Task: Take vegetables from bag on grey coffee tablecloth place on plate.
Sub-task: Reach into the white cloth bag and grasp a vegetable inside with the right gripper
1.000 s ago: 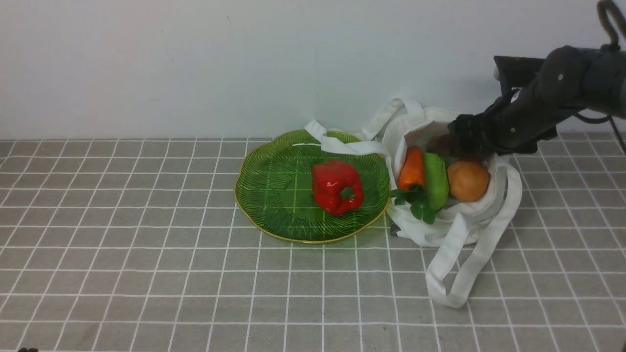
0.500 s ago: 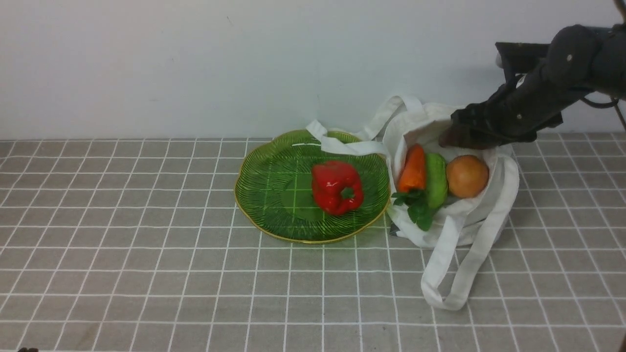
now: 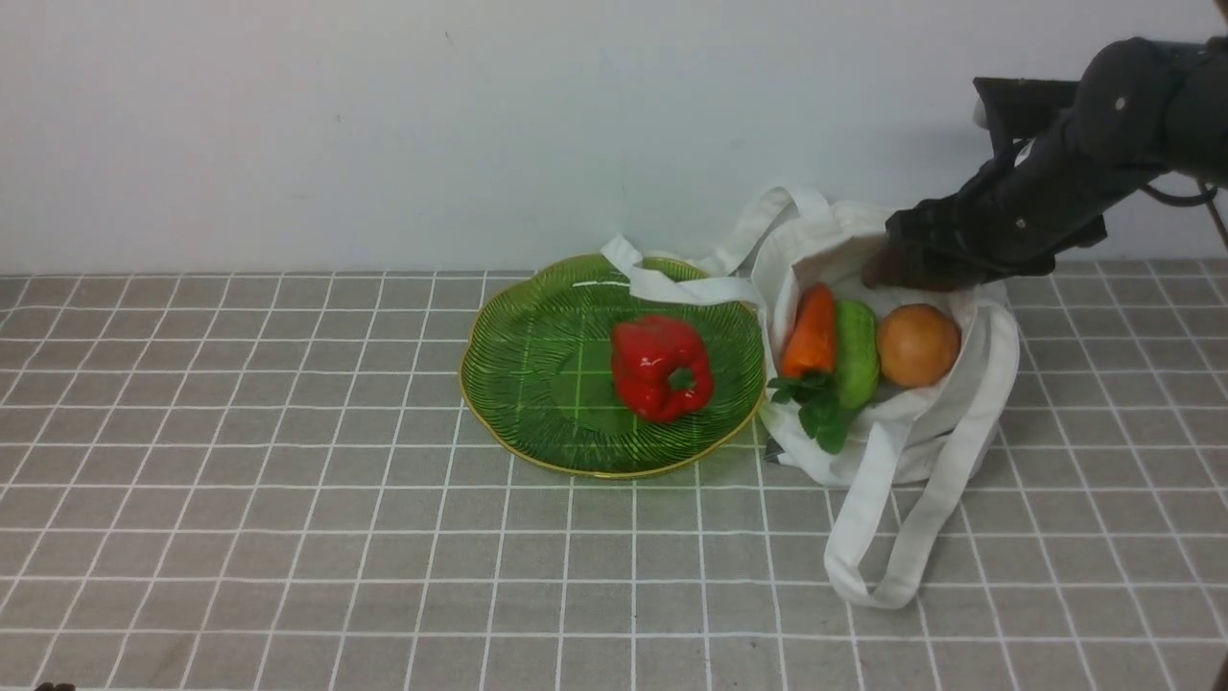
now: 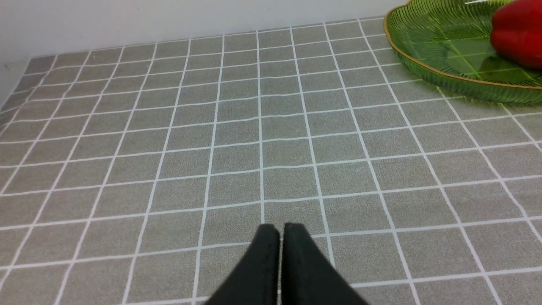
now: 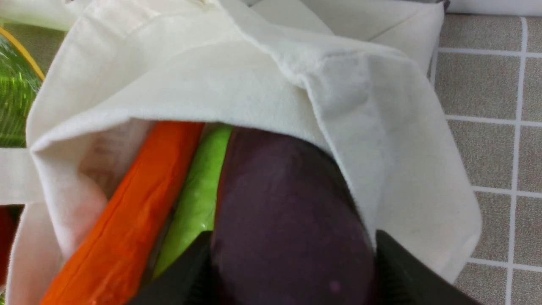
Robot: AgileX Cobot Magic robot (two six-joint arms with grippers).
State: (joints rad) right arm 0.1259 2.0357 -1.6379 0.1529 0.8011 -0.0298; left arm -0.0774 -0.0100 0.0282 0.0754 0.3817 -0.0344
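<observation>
The white bag (image 3: 911,441) lies open on the grey coffee tablecloth (image 3: 288,480), just right of the green plate (image 3: 537,365). Inside it show an orange carrot (image 3: 811,331), a green cucumber (image 3: 856,350) and a round tan vegetable (image 3: 917,345). My right gripper (image 5: 292,236) reaches into the bag's far side and is shut on the dark purple eggplant (image 5: 288,212), which is mostly hidden behind the gripper (image 3: 902,261) in the front view. A red pepper (image 3: 662,369) rests on the plate. My left gripper (image 4: 280,231) is shut and empty above bare cloth.
One bag strap (image 3: 672,283) drapes over the plate's far rim, and another strap (image 3: 902,547) loops toward the front. A white wall stands close behind the bag. In the left wrist view the plate (image 4: 444,72) and the pepper (image 4: 518,38) lie far off.
My right gripper has narrowed onto the eggplant and risen a little at the bag's far side. The bag's contents and front strap shifted slightly.
</observation>
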